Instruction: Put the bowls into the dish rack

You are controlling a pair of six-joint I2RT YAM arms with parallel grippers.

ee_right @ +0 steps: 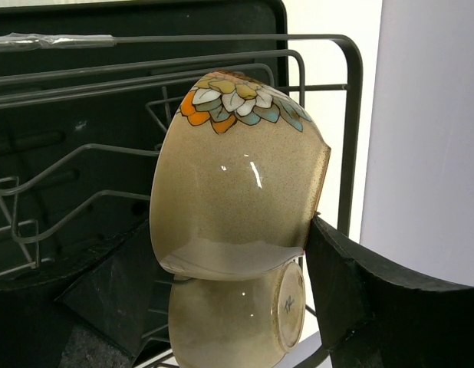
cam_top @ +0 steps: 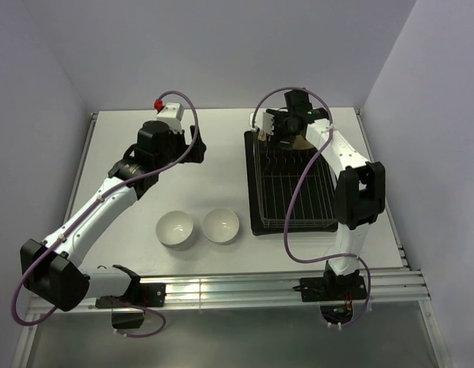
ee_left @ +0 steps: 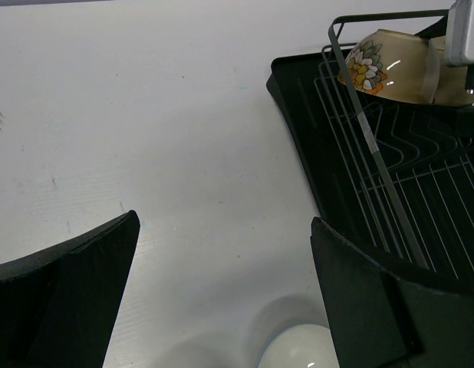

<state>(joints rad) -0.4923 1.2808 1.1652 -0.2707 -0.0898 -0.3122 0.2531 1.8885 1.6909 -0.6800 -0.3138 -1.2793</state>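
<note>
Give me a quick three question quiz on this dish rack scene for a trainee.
1. True or false: the left claw is gripping a bowl.
2. How many white bowls sit on the table, outside the dish rack? A) one B) two C) four
3. Fill in: the right claw holds the floral tan bowl at the rack's ___ end (near or far, from the robot's side).

Key: 1 false, it is open and empty; 2 B; 3 far.
</note>
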